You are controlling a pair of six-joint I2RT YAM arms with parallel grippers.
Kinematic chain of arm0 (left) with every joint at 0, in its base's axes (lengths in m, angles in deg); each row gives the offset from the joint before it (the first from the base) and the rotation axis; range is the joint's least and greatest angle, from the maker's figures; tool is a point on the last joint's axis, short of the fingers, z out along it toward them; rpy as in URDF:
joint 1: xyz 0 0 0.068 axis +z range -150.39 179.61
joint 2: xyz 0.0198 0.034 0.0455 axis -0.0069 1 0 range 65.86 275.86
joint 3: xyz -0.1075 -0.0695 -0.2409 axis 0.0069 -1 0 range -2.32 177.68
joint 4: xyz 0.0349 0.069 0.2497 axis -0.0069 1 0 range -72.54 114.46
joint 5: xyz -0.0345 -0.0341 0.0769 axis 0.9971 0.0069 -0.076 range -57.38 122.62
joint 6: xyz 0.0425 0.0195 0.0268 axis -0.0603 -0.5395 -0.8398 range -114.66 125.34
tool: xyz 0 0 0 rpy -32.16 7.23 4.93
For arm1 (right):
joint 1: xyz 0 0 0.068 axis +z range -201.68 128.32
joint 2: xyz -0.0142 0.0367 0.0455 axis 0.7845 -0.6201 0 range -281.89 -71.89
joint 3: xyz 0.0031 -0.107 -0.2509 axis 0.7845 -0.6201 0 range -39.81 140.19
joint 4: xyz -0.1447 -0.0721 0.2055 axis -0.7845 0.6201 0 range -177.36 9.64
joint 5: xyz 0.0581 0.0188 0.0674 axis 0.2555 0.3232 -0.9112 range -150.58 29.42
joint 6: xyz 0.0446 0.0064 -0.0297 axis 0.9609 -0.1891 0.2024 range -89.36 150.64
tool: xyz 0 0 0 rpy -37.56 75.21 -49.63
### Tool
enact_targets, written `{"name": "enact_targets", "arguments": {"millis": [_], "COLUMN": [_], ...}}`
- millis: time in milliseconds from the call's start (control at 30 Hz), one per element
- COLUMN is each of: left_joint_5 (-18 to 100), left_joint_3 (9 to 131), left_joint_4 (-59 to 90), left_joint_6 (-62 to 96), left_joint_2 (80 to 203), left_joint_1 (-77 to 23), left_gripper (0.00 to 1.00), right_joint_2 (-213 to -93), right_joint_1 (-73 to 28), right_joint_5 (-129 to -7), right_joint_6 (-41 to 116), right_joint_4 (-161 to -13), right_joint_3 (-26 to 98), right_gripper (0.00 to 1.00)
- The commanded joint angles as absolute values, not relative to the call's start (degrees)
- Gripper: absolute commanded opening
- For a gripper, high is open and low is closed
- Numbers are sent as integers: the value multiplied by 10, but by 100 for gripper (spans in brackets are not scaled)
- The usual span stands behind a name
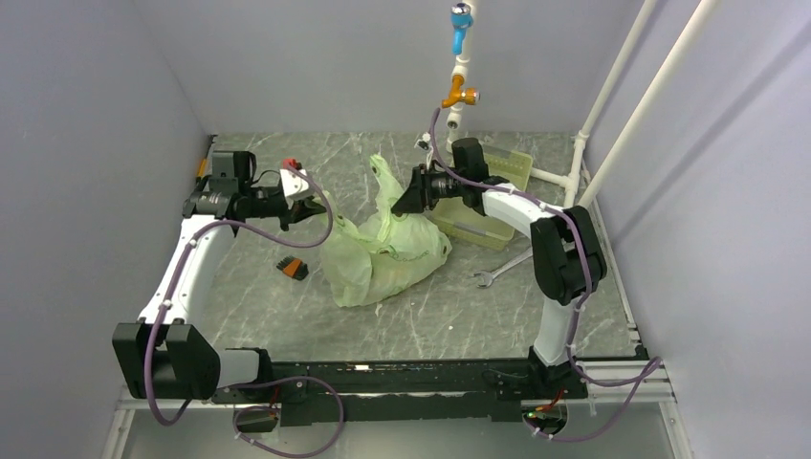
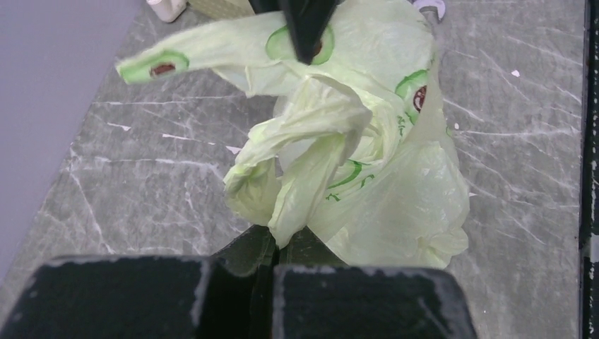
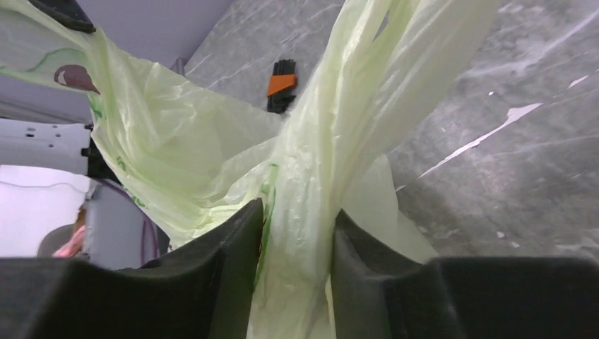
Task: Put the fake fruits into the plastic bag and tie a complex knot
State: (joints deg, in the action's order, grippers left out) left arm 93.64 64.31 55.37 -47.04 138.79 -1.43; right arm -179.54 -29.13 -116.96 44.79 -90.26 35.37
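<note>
The pale yellow-green plastic bag (image 1: 383, 253) lies bulging in the middle of the table, its handles pulled up and apart. My left gripper (image 1: 314, 203) is shut on one bunched handle at the bag's left; in the left wrist view the film (image 2: 311, 176) runs down between the closed jaws (image 2: 286, 247). My right gripper (image 1: 406, 203) is closing on the other handle at the bag's right; the twisted film (image 3: 311, 176) passes between its fingers (image 3: 293, 233). The fake fruits are hidden, no fruit shows outside the bag.
A small orange-and-black block (image 1: 293, 269) lies left of the bag and shows in the right wrist view (image 3: 281, 85). A steel wrench (image 1: 502, 269) lies right of the bag. A pale green tray (image 1: 483, 201) stands behind the right arm. White pipes stand at the back right.
</note>
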Motion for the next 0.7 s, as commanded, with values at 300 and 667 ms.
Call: {"name": "enact_targets", "arguments": {"millis": [300,667], "left_joint_5": [947,870], "left_joint_3": [776,737], "left_joint_4": [636,565], "left_joint_6": [-481,-401], "left_joint_2": [1442,1441], "left_joint_1": [-95,-209], "left_gripper": [17,0], "right_joint_2": [-1651,-1557], "right_joint_1": [-279,-213], "right_joint_5": [-1094,-948], "right_joint_6": [465,356], "right_joint_4": [-951,-877], "right_joint_3": [269,224], "right_gripper": [0,0]}}
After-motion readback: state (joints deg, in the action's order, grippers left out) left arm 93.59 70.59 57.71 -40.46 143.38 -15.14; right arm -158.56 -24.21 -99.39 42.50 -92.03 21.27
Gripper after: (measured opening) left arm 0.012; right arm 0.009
